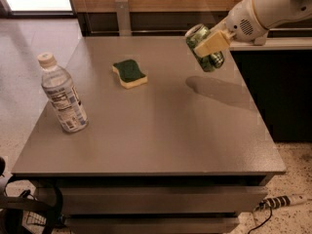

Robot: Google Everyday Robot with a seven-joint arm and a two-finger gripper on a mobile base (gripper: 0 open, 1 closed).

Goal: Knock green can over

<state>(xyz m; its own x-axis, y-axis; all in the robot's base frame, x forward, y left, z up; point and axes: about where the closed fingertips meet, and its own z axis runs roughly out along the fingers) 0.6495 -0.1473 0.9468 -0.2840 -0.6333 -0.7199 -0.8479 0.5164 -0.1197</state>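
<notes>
Green can pinched in pincer, held above counter, well right of sponge.
Judgement: lower it right of sponge, keep the tilt, and release low so it lands on its side, not upright. Can looks green with pale markings, silver top leaning toward sponge.

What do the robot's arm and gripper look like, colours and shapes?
The arm is smooth, rounded and white, with a dotted grille near the wrist. Its gripper, upper right at the green can, has a flat tan finger showing.
</notes>
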